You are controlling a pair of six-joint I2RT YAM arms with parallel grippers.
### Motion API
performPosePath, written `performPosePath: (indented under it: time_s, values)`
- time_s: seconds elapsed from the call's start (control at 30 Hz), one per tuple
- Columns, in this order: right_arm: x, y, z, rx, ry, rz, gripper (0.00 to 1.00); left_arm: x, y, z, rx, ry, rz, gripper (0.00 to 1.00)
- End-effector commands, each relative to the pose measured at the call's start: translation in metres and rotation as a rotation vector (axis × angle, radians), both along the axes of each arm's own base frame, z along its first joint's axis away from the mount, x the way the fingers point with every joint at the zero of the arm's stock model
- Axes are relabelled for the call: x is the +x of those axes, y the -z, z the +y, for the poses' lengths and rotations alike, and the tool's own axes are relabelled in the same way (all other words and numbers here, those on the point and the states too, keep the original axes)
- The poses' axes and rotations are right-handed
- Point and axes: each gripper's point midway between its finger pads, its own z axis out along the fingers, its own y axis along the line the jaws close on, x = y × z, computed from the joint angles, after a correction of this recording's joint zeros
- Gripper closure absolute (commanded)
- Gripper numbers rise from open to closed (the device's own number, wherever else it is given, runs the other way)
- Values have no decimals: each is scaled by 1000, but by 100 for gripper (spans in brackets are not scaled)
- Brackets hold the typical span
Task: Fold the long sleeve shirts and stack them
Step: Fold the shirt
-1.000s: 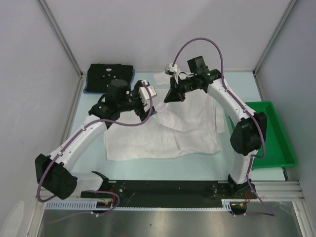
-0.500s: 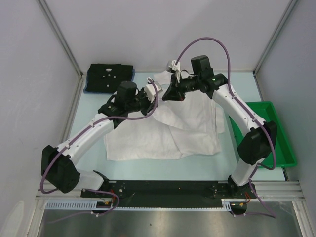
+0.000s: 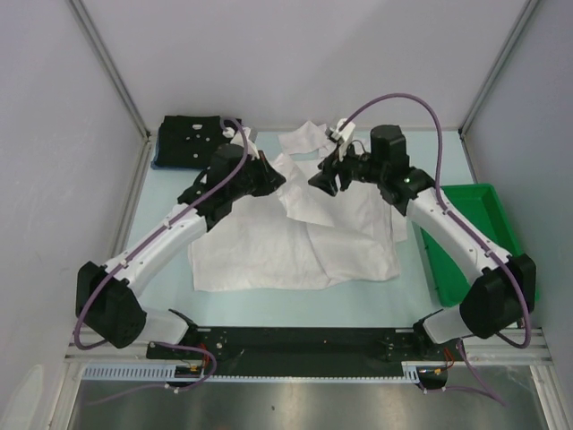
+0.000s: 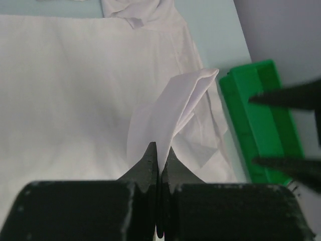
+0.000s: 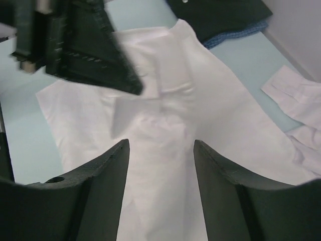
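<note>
Left arm is stretching toward 12 o'clock, the left end effector (image 4: 159, 153) pinching a raised fold of the white shirt (image 3: 295, 246) on the tabletop (image 3: 295, 305); the right end effector (image 5: 160, 145) is hovering spread at 1 o'clock.

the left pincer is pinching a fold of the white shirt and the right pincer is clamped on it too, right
Not quite. The left pincer does pinch a fold of the white shirt, but the right pincer is open and holds nothing, as the right wrist view shows.
</note>
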Motion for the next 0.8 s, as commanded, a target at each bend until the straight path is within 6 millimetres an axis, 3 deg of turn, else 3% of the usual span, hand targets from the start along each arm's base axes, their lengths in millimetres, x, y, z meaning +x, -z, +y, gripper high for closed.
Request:
performPosePath:
  time_s: [0.0,0.07,0.23,0.5,0.53,0.63,0.7,0.73,0.77]
  values:
    - [-16,-15,20,7,21,-190,41,17,-16,-2,-271,-264,215,96]
    - [-23,-11,31,1,10,-234,40,17,-12,-5,-325,-297,283,91]
    - [-17,7,45,8,55,-283,31,10,-7,-14,-425,-298,393,83]
    - [-1,19,63,1,77,-304,34,8,-13,-16,-476,-296,405,80]
    - [2,17,66,4,79,-304,55,7,-13,-16,-479,-293,406,79]
    - [8,11,60,16,103,-301,100,5,-17,-16,-475,-269,378,71]
    - [1,1,57,56,69,-279,100,5,-29,-13,-471,-238,309,64]
    - [3,-1,47,64,70,-257,100,8,-29,-3,-415,-205,238,55]
    - [0,-8,42,83,55,-250,100,14,-46,1,-406,-153,131,49]
